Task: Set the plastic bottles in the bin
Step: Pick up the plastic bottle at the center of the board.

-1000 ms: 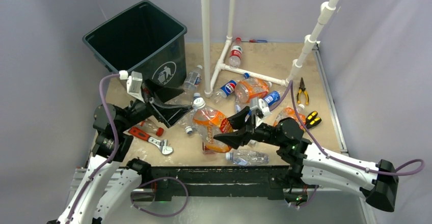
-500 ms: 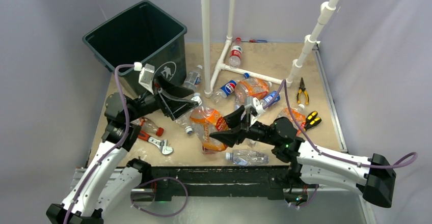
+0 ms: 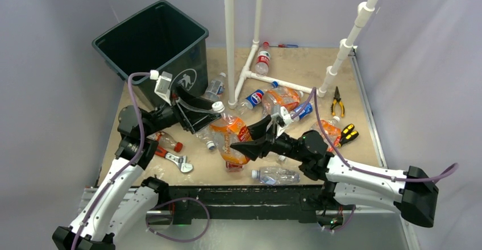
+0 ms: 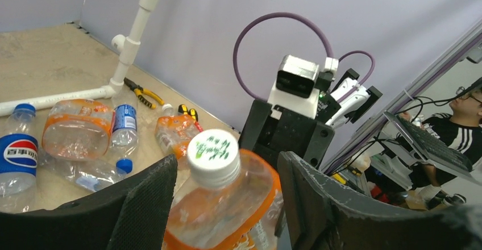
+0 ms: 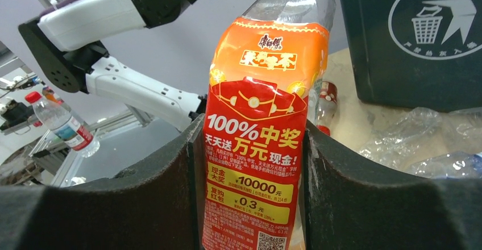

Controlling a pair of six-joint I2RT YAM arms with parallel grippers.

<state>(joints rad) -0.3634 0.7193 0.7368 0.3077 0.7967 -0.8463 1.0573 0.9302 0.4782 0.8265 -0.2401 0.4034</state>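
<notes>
The right gripper (image 3: 243, 139) clamps the big clear plastic bottle with the orange-and-red label (image 3: 229, 138) at its middle, both fingers pressed to the label. In the top view they hide part of the bottle's middle. Its white cap (image 4: 213, 150) points to 11 o'clock, toward the large dark green square plastic bin (image 3: 192, 57) at the table's 10 o'clock corner. The left gripper (image 3: 211, 115) has its jaws apart on either side of the cap, with gaps showing. Whether they touch the shoulder lower down is cut off. Since a second ago the left jaws have narrowed and reached the cap, and the bottle has shifted toward 10 o'clock.
</notes>
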